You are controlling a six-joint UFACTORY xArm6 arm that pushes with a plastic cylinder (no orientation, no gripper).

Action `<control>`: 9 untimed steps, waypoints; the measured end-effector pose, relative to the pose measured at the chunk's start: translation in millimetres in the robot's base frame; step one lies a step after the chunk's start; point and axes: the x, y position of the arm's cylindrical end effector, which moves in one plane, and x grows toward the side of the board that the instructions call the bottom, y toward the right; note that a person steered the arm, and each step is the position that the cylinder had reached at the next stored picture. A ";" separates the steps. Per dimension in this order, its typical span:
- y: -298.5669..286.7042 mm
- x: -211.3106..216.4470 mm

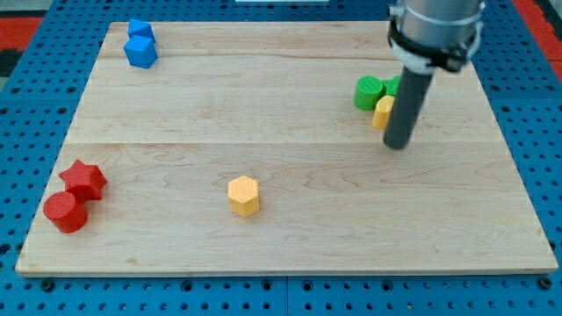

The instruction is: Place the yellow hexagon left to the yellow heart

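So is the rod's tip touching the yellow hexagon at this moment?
No: my tip sits at the view's right beside the yellow heart, while the yellow hexagon lies apart near the view's bottom centre.

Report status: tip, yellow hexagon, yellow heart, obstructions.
My tip beside yellow heart, view's right. Yellow hexagon far off, bottom centre, untouched. Green blocks crowd the heart.

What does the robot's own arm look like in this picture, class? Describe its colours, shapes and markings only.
The arm enters at the view's top right as a thick grey, metallic-looking cylinder with a black band round its lower edge. From it hangs a straight, smooth dark grey rod ending in my tip, blunt and round. No cables, markings or pincer show.
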 end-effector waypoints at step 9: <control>-181.8 87.7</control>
